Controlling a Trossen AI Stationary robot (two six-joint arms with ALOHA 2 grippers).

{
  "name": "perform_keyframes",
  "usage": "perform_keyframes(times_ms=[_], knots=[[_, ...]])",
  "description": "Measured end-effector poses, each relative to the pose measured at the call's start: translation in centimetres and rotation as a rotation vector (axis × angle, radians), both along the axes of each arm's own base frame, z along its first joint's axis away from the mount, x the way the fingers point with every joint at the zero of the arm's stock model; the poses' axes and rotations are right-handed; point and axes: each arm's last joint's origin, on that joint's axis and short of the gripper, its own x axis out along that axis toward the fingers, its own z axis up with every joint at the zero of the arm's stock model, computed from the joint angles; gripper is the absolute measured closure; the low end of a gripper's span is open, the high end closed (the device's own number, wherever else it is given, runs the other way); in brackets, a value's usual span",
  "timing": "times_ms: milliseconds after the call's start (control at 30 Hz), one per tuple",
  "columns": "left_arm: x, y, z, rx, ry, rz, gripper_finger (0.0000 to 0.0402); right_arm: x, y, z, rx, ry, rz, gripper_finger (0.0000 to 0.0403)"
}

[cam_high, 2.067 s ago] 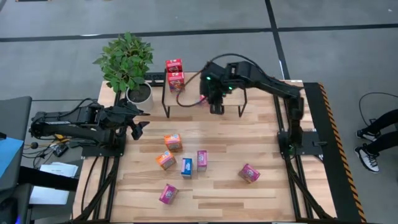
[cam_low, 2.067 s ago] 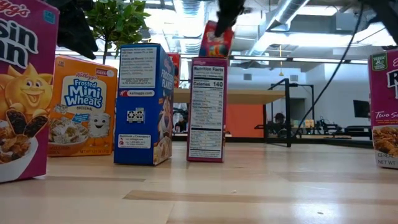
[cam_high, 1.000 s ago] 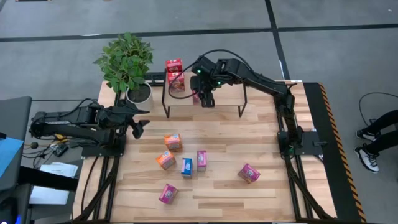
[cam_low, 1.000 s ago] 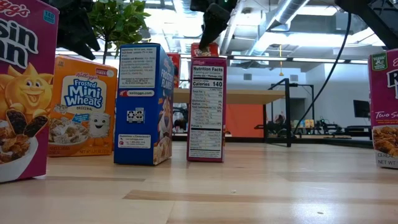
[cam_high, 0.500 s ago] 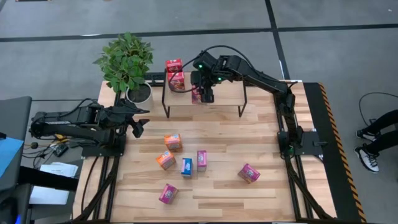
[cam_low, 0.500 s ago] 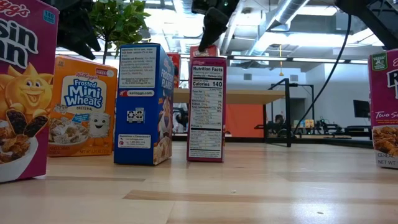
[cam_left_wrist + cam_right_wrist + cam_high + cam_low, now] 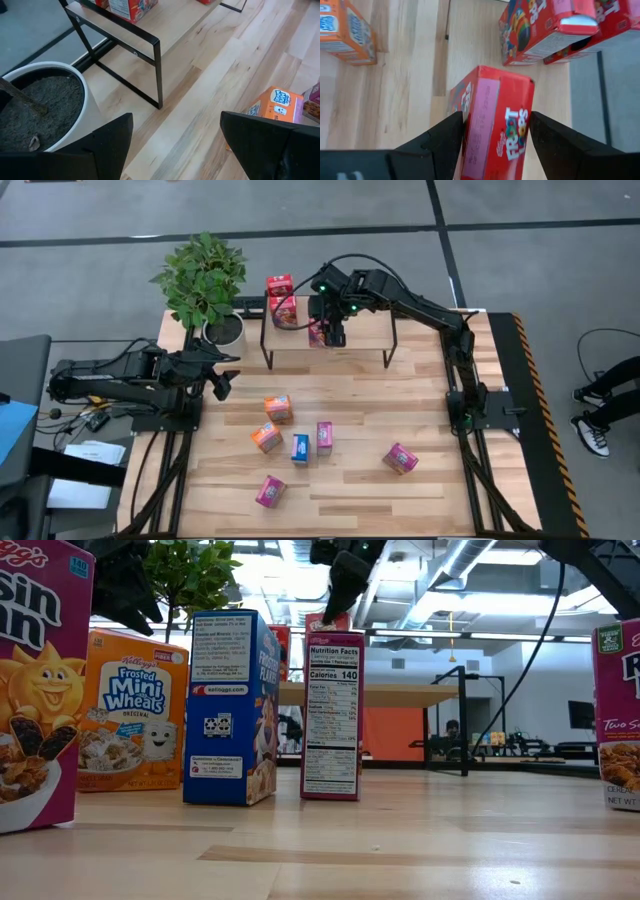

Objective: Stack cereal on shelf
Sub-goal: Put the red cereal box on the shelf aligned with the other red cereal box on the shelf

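The shelf (image 7: 365, 335) stands at the table's far edge, with two red cereal boxes (image 7: 281, 300) stacked at its left end. My right gripper (image 7: 335, 332) hangs over the shelf just right of them, open around a red cereal box (image 7: 492, 115). Several more cereal boxes, orange (image 7: 278, 408), blue (image 7: 300, 448) and magenta (image 7: 400, 458), are scattered on the table. My left gripper (image 7: 222, 380) waits open near the table's left edge, beside the plant pot, with nothing between its fingers (image 7: 115, 140). My right gripper has its two fingers loose at two opposite sides (image 7: 461, 107) of the red box, near the box's upper end. The fingers come slanting down from above. The box stands upright (image 7: 328, 622) on the shelf; a magenta box in front hides its lower end.
A potted plant (image 7: 205, 280) in a white pot (image 7: 45, 100) stands at the table's far left corner, next to the shelf's black leg (image 7: 159, 75). The shelf's right half is bare board. Bare planks lie along the table's near edge and at its right side.
My right gripper has carried the red box toward the shelf's left end and lowered it, the box coming from tilted to upright. Over the last half second it has kept still. The left arm has not moved.
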Motion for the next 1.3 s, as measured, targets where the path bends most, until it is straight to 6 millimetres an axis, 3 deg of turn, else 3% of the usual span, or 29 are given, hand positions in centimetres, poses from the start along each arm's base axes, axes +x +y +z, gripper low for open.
perform_keyframes(times_ms=[300,667,867,1033,1300], knots=[[-0.01,0.01,0.0,0.001,0.0,0.002,0.0111,-0.05,0.06,-0.11,0.032,0.0,-0.013,0.0153],[0.0,0.01,0.0,0.001,0.0,0.002,0.0111,0.06,-0.31,0.08,0.019,-0.029,-0.02,0.0223],[0.0,0.01,0.0,0.001,0.0,0.002,0.0111,0.02,-0.51,0.13,-0.002,-0.027,0.007,0.0239],[0.0,0.0,0.0,0.001,0.0,0.001,0.0111,0.0,-0.56,0.13,0.017,-0.034,0.027,0.0227],[0.0,0.01,0.0,0.001,0.001,0.002,0.0111,0.21,-0.65,0.31,0.04,-0.076,0.048,0.0161]])
